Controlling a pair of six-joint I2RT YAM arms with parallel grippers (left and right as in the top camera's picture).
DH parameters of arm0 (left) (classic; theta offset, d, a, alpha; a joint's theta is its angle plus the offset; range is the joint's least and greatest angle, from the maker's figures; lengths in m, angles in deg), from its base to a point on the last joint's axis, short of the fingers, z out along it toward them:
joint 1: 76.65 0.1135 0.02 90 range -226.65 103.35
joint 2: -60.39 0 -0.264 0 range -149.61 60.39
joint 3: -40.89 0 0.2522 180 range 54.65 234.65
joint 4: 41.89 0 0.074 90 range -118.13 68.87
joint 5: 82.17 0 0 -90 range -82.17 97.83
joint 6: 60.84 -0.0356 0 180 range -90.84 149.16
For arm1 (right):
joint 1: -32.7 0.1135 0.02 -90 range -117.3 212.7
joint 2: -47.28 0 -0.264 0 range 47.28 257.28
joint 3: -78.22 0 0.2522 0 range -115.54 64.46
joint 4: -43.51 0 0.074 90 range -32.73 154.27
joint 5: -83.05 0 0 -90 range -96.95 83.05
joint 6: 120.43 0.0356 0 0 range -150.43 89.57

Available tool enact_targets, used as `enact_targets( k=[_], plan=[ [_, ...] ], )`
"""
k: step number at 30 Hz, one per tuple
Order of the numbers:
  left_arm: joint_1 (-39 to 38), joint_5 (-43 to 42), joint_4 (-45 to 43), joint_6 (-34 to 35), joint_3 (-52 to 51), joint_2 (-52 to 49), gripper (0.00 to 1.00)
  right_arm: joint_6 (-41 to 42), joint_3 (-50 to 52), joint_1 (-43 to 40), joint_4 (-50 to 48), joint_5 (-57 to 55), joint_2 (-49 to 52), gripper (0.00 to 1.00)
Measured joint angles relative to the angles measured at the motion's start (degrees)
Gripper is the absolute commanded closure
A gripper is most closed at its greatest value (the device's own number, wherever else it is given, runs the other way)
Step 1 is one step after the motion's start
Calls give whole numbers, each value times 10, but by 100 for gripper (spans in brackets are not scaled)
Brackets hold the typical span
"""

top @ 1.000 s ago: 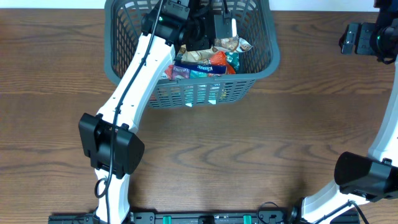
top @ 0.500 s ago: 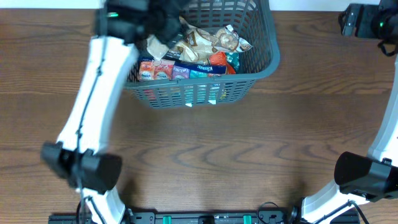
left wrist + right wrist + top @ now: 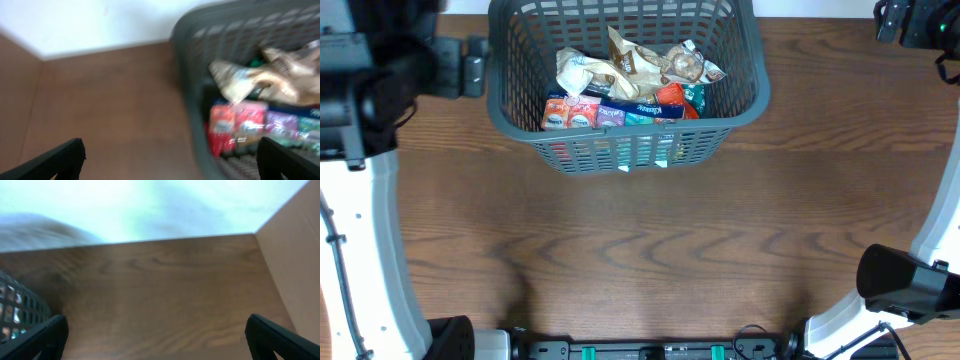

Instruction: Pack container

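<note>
The container [image 3: 630, 150], a dark grey slotted basket, stands at the back middle of the table with several snack packets [image 3: 630, 85] piled inside. My left gripper [image 3: 475, 65] hovers just left of the basket's left wall, open and empty. In the left wrist view the gripper [image 3: 170, 167] has its jaws spread wide over bare wood, with the basket [image 3: 192, 100] and its packets [image 3: 240, 120] blurred to the right. My right gripper [image 3: 892, 20] is at the far back right, well away from the basket. It stands open and empty [image 3: 157, 340], with a basket corner [image 3: 17, 305] at the left.
Brown wooden tabletop [image 3: 650, 250] stretches in front of the basket. A pale wall [image 3: 150, 205] borders the table's far edge. The right arm's base [image 3: 905, 285] sits at the front right.
My left arm has swung out of the basket to its left side, and its gripper has opened, leaving a tan packet on the pile. The right gripper has drifted slightly back.
</note>
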Motion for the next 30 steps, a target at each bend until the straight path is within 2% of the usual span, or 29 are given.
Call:
enact_targets(
  k=[7, 11, 15, 24, 27, 30],
  plan=[
    [13, 9, 34, 11, -15, 2, 1, 30, 0, 53, 49, -41, -1, 1],
    [13, 10, 27, 12, -68, 17, 1, 47, 0, 70, 82, -50, -7, 1],
    [13, 11, 0, 12, -164, 66, 1, 54, 0, 72, 126, -55, -28, 1],
    [13, 8, -92, 14, -420, 263, 1, 72, 0, 72, 272, -56, -83, 1],
    [8, 6, -125, 15, -509, 336, 1, 75, 10, 82, 281, -57, -96, 1],
    [-4, 11, -176, 16, -596, 405, 1, 77, 62, 109, 256, -59, -130, 1]
  ],
)
